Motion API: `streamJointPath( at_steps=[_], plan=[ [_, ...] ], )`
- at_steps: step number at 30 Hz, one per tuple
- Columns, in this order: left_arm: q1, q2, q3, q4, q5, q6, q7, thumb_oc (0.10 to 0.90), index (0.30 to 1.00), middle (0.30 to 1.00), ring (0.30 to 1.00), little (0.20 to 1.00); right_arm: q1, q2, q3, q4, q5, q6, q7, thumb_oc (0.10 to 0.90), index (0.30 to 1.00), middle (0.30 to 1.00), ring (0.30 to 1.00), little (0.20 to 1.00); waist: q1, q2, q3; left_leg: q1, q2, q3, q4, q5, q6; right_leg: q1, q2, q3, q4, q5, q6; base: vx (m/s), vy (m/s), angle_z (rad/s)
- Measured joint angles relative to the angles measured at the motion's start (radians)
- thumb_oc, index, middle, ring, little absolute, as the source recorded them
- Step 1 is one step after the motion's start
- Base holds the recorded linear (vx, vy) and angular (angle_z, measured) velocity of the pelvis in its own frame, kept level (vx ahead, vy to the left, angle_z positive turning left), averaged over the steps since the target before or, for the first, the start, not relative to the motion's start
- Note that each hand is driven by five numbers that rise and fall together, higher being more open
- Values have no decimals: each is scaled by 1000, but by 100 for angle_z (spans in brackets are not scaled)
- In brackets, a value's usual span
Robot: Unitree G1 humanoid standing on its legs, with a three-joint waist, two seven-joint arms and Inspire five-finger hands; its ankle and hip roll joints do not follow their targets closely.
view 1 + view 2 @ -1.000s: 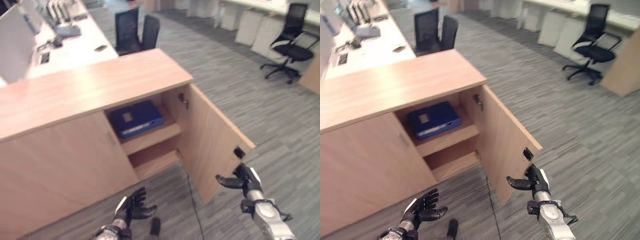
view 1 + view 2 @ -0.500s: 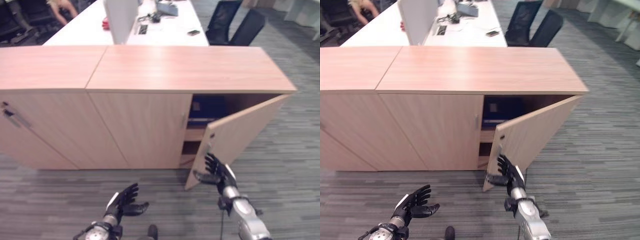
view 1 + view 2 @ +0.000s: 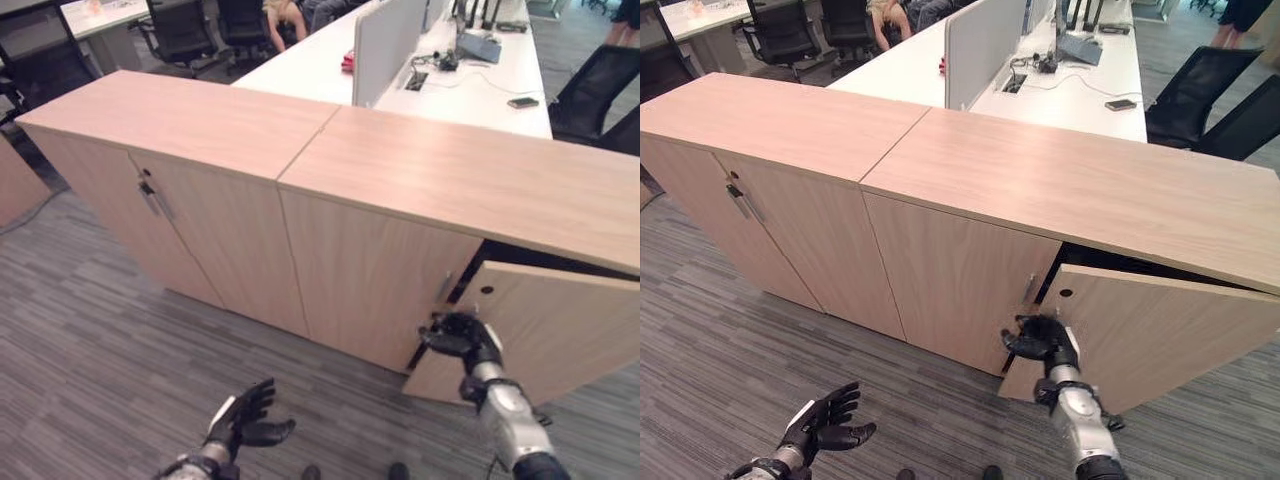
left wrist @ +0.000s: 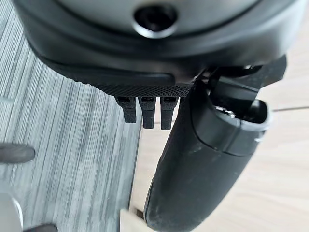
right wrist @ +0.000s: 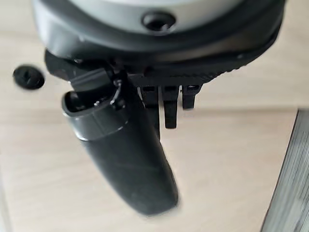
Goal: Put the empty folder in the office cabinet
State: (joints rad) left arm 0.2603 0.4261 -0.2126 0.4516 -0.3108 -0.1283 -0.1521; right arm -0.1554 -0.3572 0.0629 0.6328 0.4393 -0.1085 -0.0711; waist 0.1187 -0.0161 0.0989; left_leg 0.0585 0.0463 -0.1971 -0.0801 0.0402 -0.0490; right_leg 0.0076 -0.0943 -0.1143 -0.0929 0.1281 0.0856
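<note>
The right robot hand, fingers loosely spread, pressed the nearly closed light wooden cabinet door. The folder lay hidden behind it, presumably shelved. The stiff, light door should swing easily when pushed near its free edge. The left robot hand hung spread, empty.

The office cabinet is long, low, light wood. Its door at four o'clock stands slightly ajar, the gap dark.
</note>
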Motion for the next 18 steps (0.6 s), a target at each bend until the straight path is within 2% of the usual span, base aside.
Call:
streamJointPath(
  at_steps=[3,4,7,14,18],
  plan=[
    [-4,0,-8,-39,-1,-1,-15,800,900,900,900,900,-47,-16,-38,59,44,0,-50,800,900,900,900,900,4,-3,1,5,8,1,0,-2,-4,6,6,-3,4,-3,0,54,-72,2],
    [-15,3,-19,-42,-1,-1,-27,800,900,900,900,900,-97,-65,-66,142,78,1,-61,800,900,900,900,900,0,-2,1,15,5,2,-1,-3,-6,16,3,-5,-2,-7,2,29,-71,0],
    [-13,23,-21,-50,-33,-1,-34,800,900,900,900,900,-133,-163,-108,221,123,0,-83,800,900,900,900,900,-4,-8,1,22,2,2,-4,-5,-6,23,0,-5,-2,-23,6,16,-71,0],
    [-1,37,-20,-51,-40,9,-37,800,900,900,900,900,-136,-224,-122,245,152,1,-81,800,900,900,900,900,-31,2,-5,25,6,11,-4,-7,-6,21,1,-9,-2,-21,0,6,-58,-4],
    [-2,38,-21,-51,-42,13,-43,800,900,900,900,900,-203,-256,-108,355,153,5,-54,800,900,900,900,900,-35,14,-12,30,6,24,-3,-8,-5,20,0,-3,-2,-20,-2,-8,-37,-8]
  ],
)
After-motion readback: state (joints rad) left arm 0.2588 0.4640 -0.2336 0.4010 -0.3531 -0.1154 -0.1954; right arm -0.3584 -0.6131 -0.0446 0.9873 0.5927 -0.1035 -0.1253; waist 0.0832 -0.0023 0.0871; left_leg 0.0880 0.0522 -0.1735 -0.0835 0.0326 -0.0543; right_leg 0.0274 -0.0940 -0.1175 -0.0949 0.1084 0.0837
